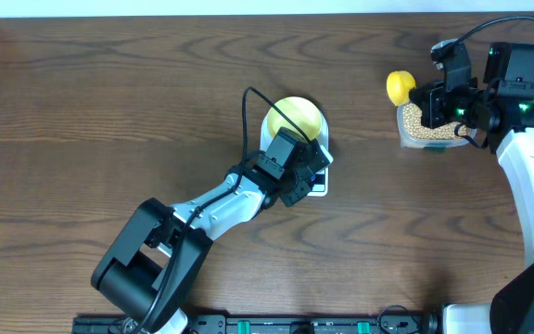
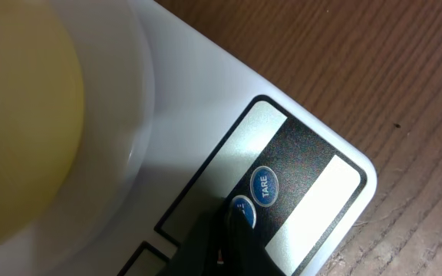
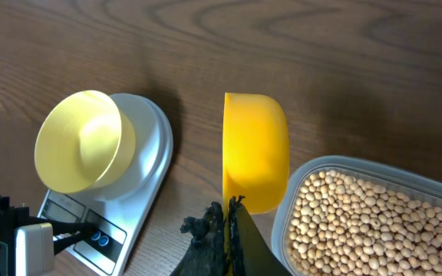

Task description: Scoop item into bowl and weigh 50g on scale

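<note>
The pale yellow bowl (image 1: 295, 118) stands empty on the white scale (image 1: 322, 186). It also shows in the left wrist view (image 2: 14, 115) and the right wrist view (image 3: 79, 142). My left gripper (image 1: 306, 172) is shut, and its tip (image 2: 236, 224) touches the blue button next to TARE on the scale's front panel (image 2: 206, 100). My right gripper (image 1: 431, 100) is shut on the handle of a yellow scoop (image 3: 255, 149). It holds the scoop just left of the clear container of tan beans (image 3: 367, 222). I cannot see into the scoop.
The bean container (image 1: 425, 130) sits at the far right of the dark wooden table (image 1: 109, 102). A black cable arcs over the left arm near the bowl. The scale (image 3: 148, 161) lies left of the scoop.
</note>
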Action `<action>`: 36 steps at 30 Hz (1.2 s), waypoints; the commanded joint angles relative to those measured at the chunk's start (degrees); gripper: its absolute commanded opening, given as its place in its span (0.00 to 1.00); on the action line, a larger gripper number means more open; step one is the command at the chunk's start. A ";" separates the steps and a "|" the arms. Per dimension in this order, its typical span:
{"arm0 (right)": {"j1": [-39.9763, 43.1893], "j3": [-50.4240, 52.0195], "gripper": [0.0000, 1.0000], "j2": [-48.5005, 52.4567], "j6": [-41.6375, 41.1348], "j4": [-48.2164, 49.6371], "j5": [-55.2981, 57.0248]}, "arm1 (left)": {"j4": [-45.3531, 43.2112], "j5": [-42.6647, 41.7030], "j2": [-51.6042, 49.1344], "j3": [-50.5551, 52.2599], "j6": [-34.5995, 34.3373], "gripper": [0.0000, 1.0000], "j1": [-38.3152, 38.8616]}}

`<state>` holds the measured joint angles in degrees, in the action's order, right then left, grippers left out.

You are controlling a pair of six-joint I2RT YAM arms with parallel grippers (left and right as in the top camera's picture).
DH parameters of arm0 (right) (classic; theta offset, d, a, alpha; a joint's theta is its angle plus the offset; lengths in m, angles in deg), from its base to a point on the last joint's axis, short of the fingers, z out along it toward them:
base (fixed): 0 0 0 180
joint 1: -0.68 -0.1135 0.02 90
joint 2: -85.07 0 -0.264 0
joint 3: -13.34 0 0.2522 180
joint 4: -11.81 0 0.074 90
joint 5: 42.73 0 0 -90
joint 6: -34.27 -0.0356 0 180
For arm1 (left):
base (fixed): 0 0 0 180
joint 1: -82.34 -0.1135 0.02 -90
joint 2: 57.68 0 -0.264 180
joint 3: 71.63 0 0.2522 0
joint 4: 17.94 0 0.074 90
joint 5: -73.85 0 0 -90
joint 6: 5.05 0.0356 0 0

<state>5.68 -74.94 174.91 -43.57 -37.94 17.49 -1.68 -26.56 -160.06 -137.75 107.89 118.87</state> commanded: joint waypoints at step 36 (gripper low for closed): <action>-0.22 -1.14 0.01 -1.01 0.76 -0.07 -0.17 | 4.11 0.57 -5.16 1.51 0.57 0.08 -1.46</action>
<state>5.68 -74.94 174.91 -43.55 -37.96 17.49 0.07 -27.81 -160.22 -138.40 107.91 117.27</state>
